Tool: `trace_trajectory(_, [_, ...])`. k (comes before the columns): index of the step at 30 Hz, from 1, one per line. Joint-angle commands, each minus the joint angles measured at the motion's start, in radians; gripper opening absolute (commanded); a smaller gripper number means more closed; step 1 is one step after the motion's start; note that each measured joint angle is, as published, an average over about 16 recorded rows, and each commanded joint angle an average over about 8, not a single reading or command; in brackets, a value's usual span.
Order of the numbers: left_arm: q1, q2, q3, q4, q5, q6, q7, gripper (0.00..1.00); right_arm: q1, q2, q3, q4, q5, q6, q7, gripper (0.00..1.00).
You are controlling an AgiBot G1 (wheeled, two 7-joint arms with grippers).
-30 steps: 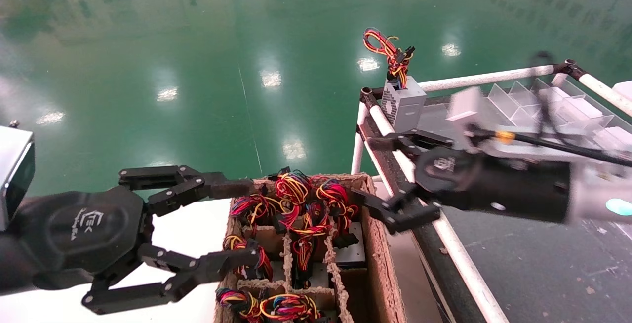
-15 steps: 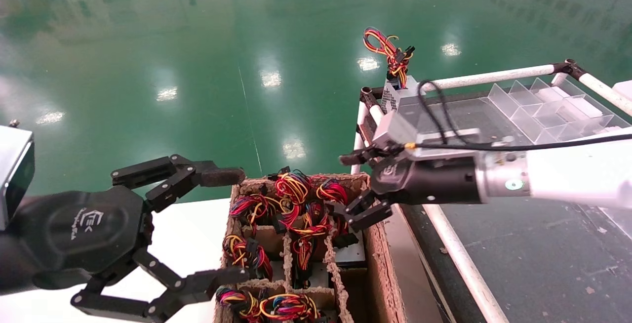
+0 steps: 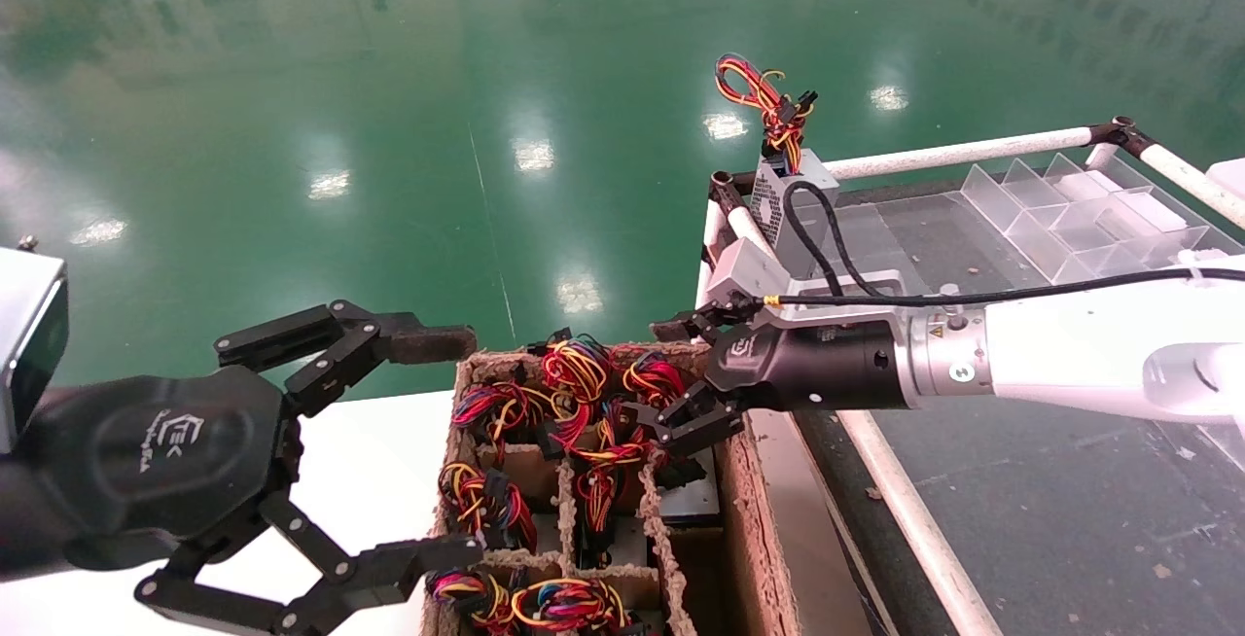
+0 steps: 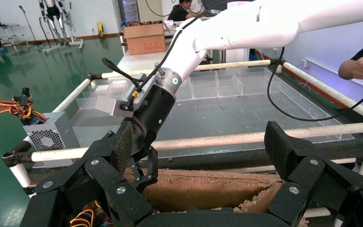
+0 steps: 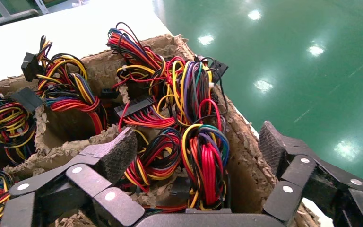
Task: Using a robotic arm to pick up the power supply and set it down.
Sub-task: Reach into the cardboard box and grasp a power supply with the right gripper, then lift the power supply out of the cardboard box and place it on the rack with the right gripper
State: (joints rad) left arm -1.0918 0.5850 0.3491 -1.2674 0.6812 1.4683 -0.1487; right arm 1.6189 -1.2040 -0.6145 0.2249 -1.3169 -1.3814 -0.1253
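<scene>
Several power supplies sit in a divided cardboard box, each topped by looped red, yellow and black wires. My right gripper hangs open just above the box's far right corner. In the right wrist view its fingers straddle a red wire bundle without touching it. One more silver power supply stands upright on the corner of the cart; it also shows in the left wrist view. My left gripper is open at the box's left side, holding nothing.
The cart has white tube rails and clear divided trays at its far right. A white table lies under the box. Glossy green floor spreads beyond. A person's hand shows past the cart in the left wrist view.
My right arm has swung left from the cart's rail to above the box's far right cells. The left gripper's fingers have spread wider.
</scene>
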Motion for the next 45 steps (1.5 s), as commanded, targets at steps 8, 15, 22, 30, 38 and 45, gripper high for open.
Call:
trace_trajectory(8, [0.0,0.0,0.0,0.0,0.0,0.0,0.0,1.0,0.022,-0.014,0.001,-0.094,0.002,-0.015,-0.059,0.0])
trace_trajectory(15, [0.0,0.0,0.0,0.0,0.0,0.0,0.0,1.0,0.031,-0.016,0.004,-0.139,0.005,-0.013,-0.089,0.0])
trace_trajectory(22, [0.0,0.0,0.0,0.0,0.0,0.0,0.0,1.0,0.037,-0.018,0.007,-0.17,0.009,-0.005,-0.111,0.0])
trace_trajectory(30, [0.0,0.0,0.0,0.0,0.0,0.0,0.0,1.0,0.04,-0.021,0.01,-0.192,0.013,-0.007,-0.127,0.0])
trace_trajectory(38, [0.0,0.0,0.001,0.0,0.0,0.0,0.0,1.0,0.035,-0.022,0.014,-0.207,0.018,-0.008,-0.138,0.0])
trace_trajectory(45, [0.0,0.0,0.001,0.0,0.0,0.0,0.0,1.0,0.03,-0.014,0.027,-0.215,0.037,-0.009,-0.149,0.0])
